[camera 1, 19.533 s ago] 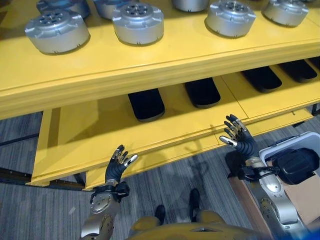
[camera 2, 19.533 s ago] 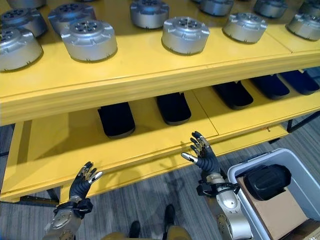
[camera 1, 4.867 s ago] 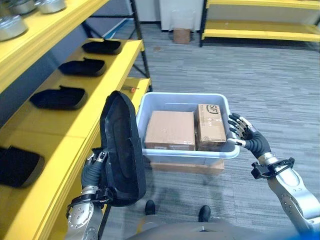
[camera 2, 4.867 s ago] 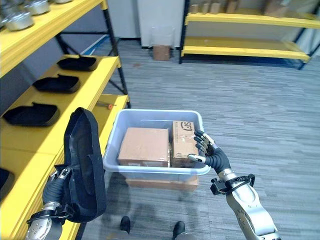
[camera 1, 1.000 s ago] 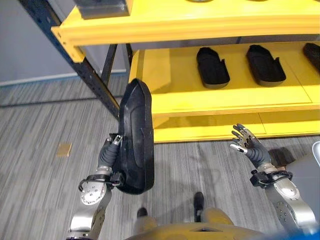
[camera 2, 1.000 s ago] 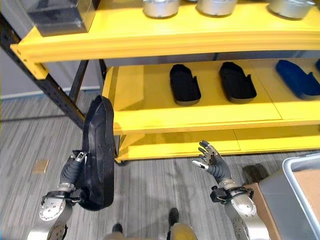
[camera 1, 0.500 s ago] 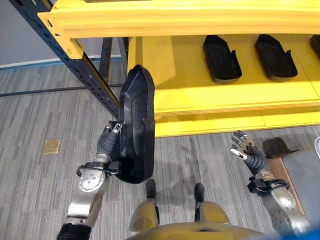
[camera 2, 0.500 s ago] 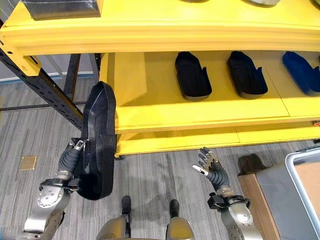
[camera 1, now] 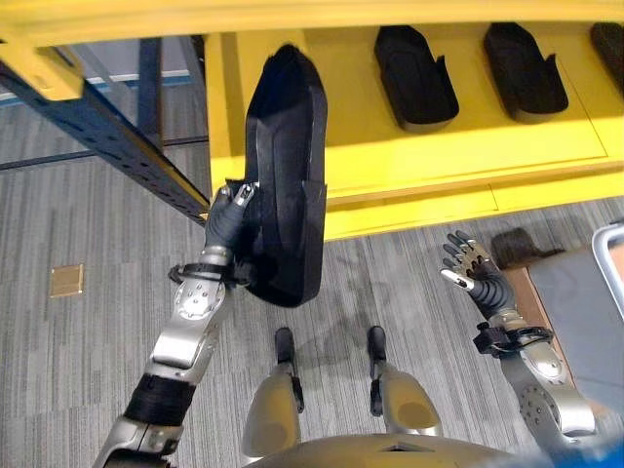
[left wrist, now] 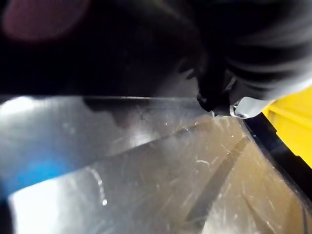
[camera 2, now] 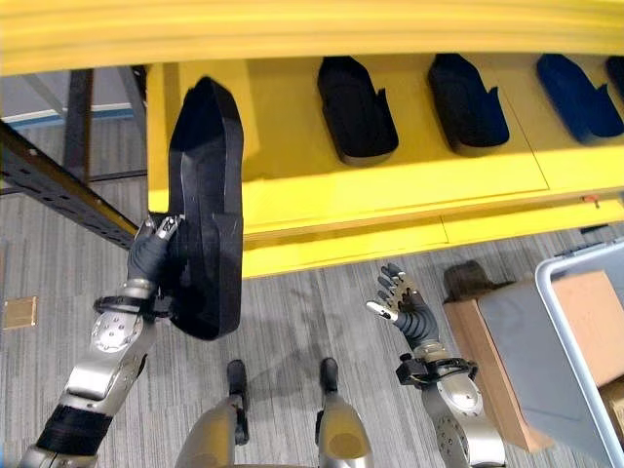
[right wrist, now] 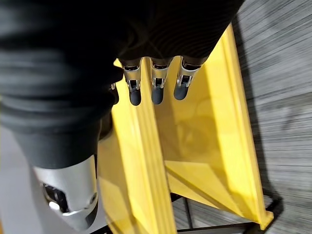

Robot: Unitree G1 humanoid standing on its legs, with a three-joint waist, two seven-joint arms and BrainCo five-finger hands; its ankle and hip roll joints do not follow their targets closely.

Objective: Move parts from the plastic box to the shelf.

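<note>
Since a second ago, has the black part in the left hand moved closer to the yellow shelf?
Yes. The black part held by the left hand now overlaps the yellow shelf, its tip reaching over the shelf's surface; earlier it reached less far over it.

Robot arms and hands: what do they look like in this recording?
Both arms are silver-grey metal shells with a dark band at the wrist. The left hand and right hand have dark ribbed covers over the back and wrist, and silver fingers ending in dark rounded tips.

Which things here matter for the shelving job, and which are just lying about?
Job:
- black part, held by left hand
- yellow shelf
- plastic box
- right hand, free

Lying about:
- parts already shelved
- cardboard box
</note>
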